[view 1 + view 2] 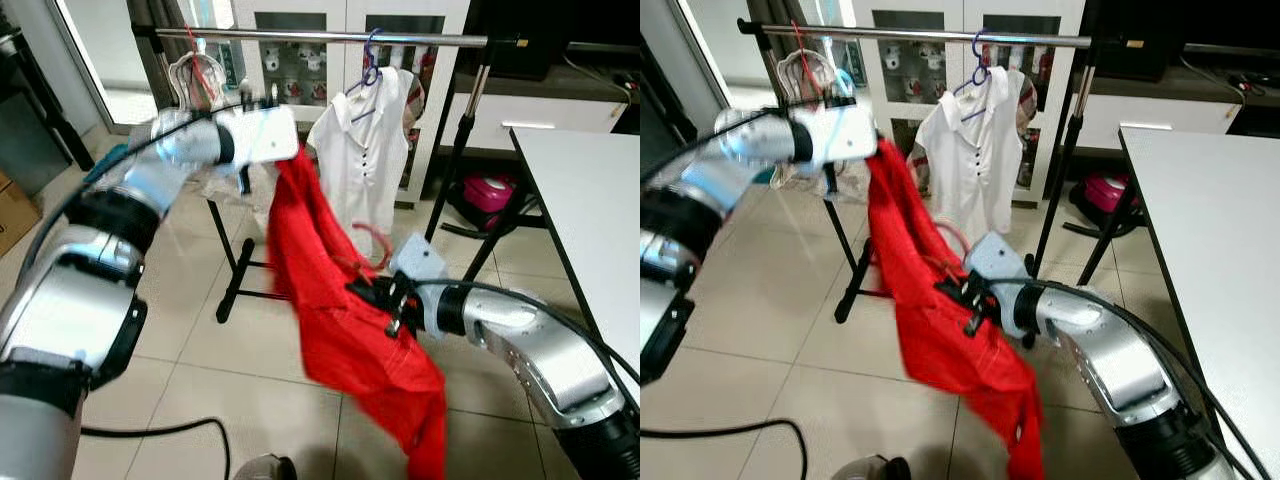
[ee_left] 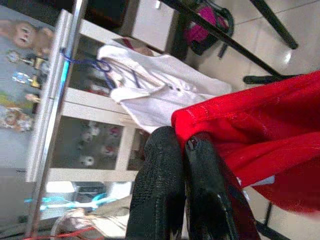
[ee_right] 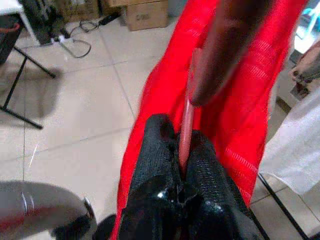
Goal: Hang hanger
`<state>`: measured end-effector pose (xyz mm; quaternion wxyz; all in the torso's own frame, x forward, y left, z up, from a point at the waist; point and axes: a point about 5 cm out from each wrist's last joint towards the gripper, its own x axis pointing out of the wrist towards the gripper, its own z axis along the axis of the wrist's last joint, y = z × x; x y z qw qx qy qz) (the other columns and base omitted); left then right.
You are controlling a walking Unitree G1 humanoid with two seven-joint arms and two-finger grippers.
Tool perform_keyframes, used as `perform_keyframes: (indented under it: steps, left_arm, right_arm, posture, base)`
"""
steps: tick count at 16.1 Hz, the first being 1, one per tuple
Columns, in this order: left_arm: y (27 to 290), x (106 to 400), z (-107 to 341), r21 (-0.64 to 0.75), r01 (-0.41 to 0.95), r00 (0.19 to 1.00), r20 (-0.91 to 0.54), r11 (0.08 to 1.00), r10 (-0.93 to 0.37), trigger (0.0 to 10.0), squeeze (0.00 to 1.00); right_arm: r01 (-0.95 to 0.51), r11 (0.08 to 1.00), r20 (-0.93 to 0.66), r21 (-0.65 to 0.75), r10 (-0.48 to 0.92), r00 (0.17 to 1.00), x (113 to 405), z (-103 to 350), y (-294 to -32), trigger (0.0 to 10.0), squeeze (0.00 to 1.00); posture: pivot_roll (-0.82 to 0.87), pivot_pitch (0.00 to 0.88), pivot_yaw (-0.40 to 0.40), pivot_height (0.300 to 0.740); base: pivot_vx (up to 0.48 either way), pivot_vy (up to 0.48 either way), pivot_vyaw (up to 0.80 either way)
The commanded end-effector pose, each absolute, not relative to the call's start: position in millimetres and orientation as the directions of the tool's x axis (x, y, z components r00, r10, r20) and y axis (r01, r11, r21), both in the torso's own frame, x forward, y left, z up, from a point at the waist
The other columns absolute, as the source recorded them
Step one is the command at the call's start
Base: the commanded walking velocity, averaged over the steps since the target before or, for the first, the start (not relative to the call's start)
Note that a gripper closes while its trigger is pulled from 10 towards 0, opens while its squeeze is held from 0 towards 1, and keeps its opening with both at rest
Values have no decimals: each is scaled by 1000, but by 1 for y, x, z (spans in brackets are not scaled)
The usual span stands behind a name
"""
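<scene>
Below, the right claw (image 3: 181, 165) pinches the pink hanger (image 3: 187, 115); the left claw (image 2: 182, 150) pinches the red garment (image 1: 340, 320).

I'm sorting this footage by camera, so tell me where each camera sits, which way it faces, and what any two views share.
Left eye view: on the head, facing forward and down at the clothes rail, white shirt and red garment; both silver arms show.
Right eye view: the same scene from the head's other eye.
Left wrist view: along the left hand, shut on the red garment's top, facing the rail.
Right wrist view: along the right hand, shut on a pink hanger, facing the floor.
Shared: the red garment.
</scene>
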<state>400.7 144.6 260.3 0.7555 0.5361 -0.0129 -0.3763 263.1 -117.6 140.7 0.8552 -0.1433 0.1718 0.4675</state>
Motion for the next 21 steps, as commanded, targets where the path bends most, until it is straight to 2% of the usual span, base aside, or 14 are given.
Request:
perform_keyframes:
  steps: [1, 2, 3, 4, 5, 6, 11, 14, 15, 16, 19, 21]
  left_arm:
    - [147, 403, 275, 841, 510, 749, -332, 179, -573, 0, 0]
    - [145, 404, 271, 829, 529, 740, -345, 183, -578, 0, 0]
    - [143, 404, 261, 811, 556, 729, -370, 183, -575, 4706, 0]
    - [142, 404, 254, 780, 593, 711, -392, 199, -584, 10000, 0]
    - [141, 403, 246, 730, 643, 684, -413, 231, -601, 10000, 910]
    - [144, 403, 240, 704, 666, 676, -430, 246, -598, 10000, 1000]
    - [170, 403, 223, 678, 683, 703, -507, 272, -499, 10000, 1000]
    - [178, 404, 225, 688, 659, 731, -490, 305, -474, 10000, 1000]
    - [180, 404, 230, 671, 654, 735, -454, 349, -503, 10000, 1000]
    - [183, 402, 235, 642, 662, 725, -418, 386, -547, 10000, 1000]
    - [195, 396, 230, 611, 686, 702, -410, 396, -582, 10000, 1000]
    - [196, 389, 222, 541, 700, 686, -328, 466, -650, 10000, 1000]
  right_arm:
    - [-865, 495, -454, -78, 755, 473, 257, 137, -116, 10000, 0]
    - [-864, 498, -444, -74, 760, 475, 257, 137, -115, 10000, 0]
    - [-861, 503, -429, -74, 763, 482, 257, 139, -114, 10000, 0]
    - [-860, 504, -424, -75, 765, 485, 258, 140, -114, 10000, 0]
    - [-861, 503, -410, -77, 771, 488, 258, 142, -113, 10000, 0]
    - [-864, 498, -395, -70, 782, 483, 258, 144, -112, 10000, 0]
    - [-890, 454, -365, -32, 824, 434, 253, 148, -107, 10000, 0]
    - [-887, 461, -368, -30, 820, 439, 254, 148, -108, 10000, 0]
    - [-867, 497, -374, -39, 797, 474, 258, 147, -111, 10000, 0]
    - [-812, 582, -342, -38, 756, 558, 267, 149, -117, 10000, 0]
    - [-748, 663, -250, 29, 730, 637, 276, 155, -124, 10000, 0]
    - [-706, 697, -167, 126, 716, 678, 279, 158, -131, 10000, 0]
  posture:
    - [-149, 0, 84, 740]
    - [-151, 0, 88, 740]
    - [-151, 0, 89, 740]
    - [-152, 0, 91, 740]
    - [-152, 0, 89, 740]
    - [-150, 0, 88, 740]
    - [-146, 0, 78, 740]
    - [-146, 0, 79, 740]
    - [-149, 0, 84, 740]
    - [-153, 0, 91, 740]
    - [-152, 0, 92, 740]
    - [-137, 0, 74, 740]
  base:
    - [0, 0, 0]
    - [0, 0, 0]
    - [0, 0, 0]
    - [0, 0, 0]
    - [0, 0, 0]
    - [0, 0, 0]
    - [0, 0, 0]
    - [0, 0, 0]
    - [0, 0, 0]
    - [0, 0, 0]
    - [0, 0, 0]
    - [0, 0, 0]
